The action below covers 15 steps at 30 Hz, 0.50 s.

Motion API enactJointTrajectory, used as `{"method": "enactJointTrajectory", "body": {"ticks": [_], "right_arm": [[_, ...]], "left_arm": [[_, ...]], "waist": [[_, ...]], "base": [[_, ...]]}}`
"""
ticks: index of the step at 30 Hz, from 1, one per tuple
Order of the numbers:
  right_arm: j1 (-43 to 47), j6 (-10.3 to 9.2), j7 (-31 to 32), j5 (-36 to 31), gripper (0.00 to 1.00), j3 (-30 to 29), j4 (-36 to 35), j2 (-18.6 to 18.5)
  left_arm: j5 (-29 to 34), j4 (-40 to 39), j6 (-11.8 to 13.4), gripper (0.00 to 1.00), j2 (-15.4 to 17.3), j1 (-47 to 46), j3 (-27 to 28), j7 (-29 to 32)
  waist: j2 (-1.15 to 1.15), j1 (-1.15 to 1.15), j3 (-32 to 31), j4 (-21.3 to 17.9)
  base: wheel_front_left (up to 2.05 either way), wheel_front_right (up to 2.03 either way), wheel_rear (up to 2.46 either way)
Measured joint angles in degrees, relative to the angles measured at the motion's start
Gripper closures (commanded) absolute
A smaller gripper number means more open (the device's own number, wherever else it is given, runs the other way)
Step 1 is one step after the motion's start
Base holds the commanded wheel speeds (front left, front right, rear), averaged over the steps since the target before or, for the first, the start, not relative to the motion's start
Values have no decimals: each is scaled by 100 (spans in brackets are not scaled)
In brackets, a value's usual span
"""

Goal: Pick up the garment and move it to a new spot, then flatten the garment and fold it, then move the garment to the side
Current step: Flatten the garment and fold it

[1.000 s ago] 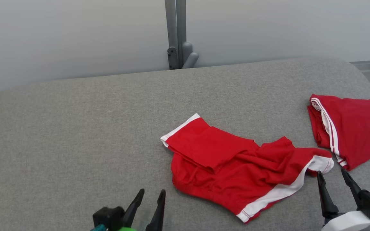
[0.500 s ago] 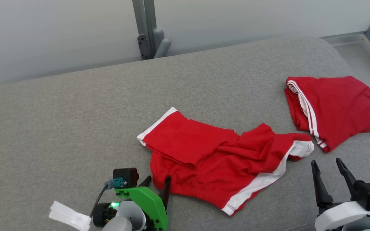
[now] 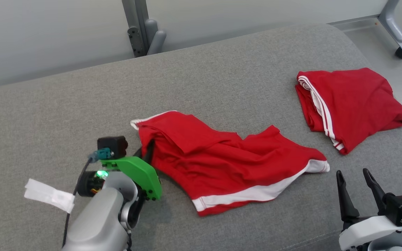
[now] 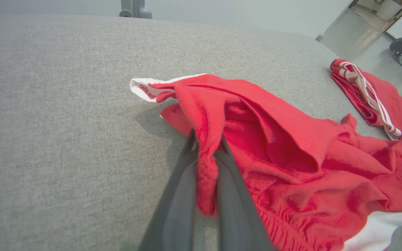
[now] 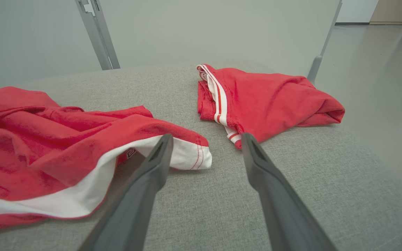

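Nearest, lower right: right claw (image 3: 351, 174) hangs wide, holding nothing, tips just short of the white hem corner of the red shorts (image 3: 229, 164), likely parked there to take that end next. Lower left: left arm with green bracket (image 3: 141, 170) reaches in low, and a white tag (image 3: 49, 195) hangs off its cable. Left claw (image 4: 206, 143) is pinched tight on a bunched fold at the shorts' left edge; the wrist view has red cloth squeezed between both fingers. That grip suits lifting for the first step, the move to a new spot. The shorts lie crumpled mid-desk, white band along the near edge, not flattened or folded yet. Further right, near the desk's far corner, a second pair of red shorts (image 3: 351, 104) sits folded, well apart. Grey padded desk (image 3: 65, 104); a metal post (image 3: 136, 28) stands behind it against the wall.
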Motion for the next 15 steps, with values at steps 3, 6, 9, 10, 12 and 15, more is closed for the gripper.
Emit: {"method": "enactJointTrajectory", "body": {"ticks": [3,6,9,10,12,15], "right_arm": [[-47,0,0,0,0,20,2,18],[-68,0,0,1,0,49,13,19],[-158,0,0,9,0,172,47,16],[-176,0,0,12,0,191,55,14],[-193,0,0,21,0,226,78,7],[-193,0,0,37,0,222,90,-8]], "left_arm": [[70,137,14,100,160,-411,8,96],[216,366,68,100,307,-811,1,207],[359,824,122,100,441,-1160,-60,297],[368,936,123,100,443,-1209,-77,299],[371,1150,123,80,434,-1244,-77,289],[341,1305,100,0,385,-1227,-65,70]], "waist": [[0,0,30,15],[0,0,67,20],[0,0,125,-8],[0,0,139,-19],[0,0,157,-48],[0,0,151,-85]], "base": [[0,0,0],[0,0,0],[0,0,0],[0,0,0],[0,0,0],[0,0,0]]}}
